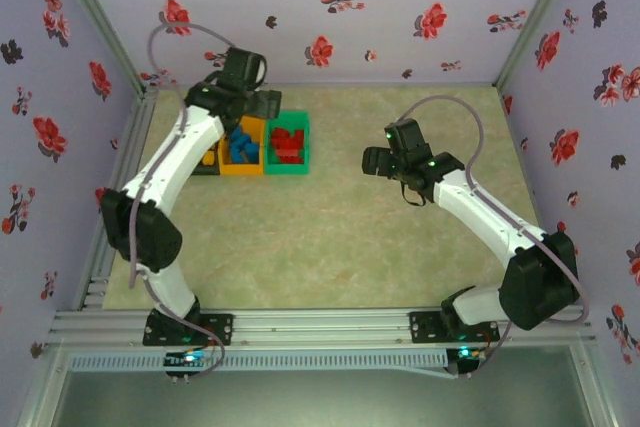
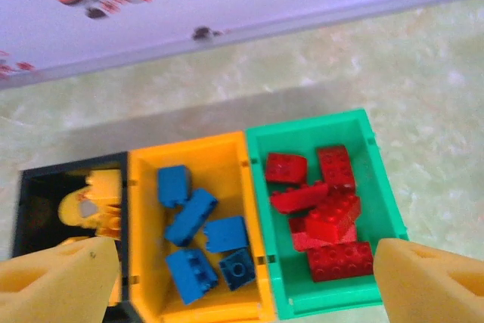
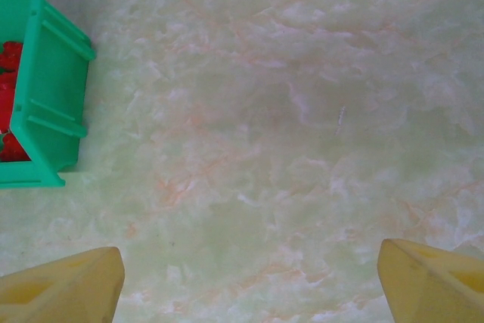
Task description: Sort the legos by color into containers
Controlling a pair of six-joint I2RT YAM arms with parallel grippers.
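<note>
Green plastic forms the rightmost of three open bins, the green bin (image 2: 302, 122), and it holds a loose heap of red bricks (image 2: 325, 202). They are glossy and chunky with round studs on top, and they lie tilted across one another. Touching its left wall is the orange-yellow bin (image 2: 189, 145), which holds five blue bricks (image 2: 200, 232) scattered flat and at angles, with studs showing on the two nearest. Touching that one on the left is the black bin (image 2: 72, 168), where yellow bricks (image 2: 94, 202) are piled against the dark wall. They are too blurred to count.

From above, the row stands on the pale marbled table (image 1: 330, 237) close to its far edge, toward the far left corner. The green bin (image 1: 288, 117) is at the right end, the orange-yellow bin (image 1: 242, 169) is in the middle, and the black bin (image 1: 205, 169) is partly hidden under the left arm. The walls (image 1: 400, 7) around the table are lilac, printed with red and black flowers.

The left gripper (image 2: 246, 262) hangs over the row with its jaws spread wide and nothing between them. Its yellow fingers (image 2: 60, 277) frame the black bin on one side and the green bin on the other.

The right gripper (image 3: 249, 262) is likewise released, with its fingers (image 3: 431, 277) wide apart over bare table. Its wrist camera catches a corner of the green bin (image 3: 53, 73) at the left edge, with red showing inside. Seen from above, the right gripper (image 1: 375, 160) sits well to the right of the row, near the middle of the table.
</note>
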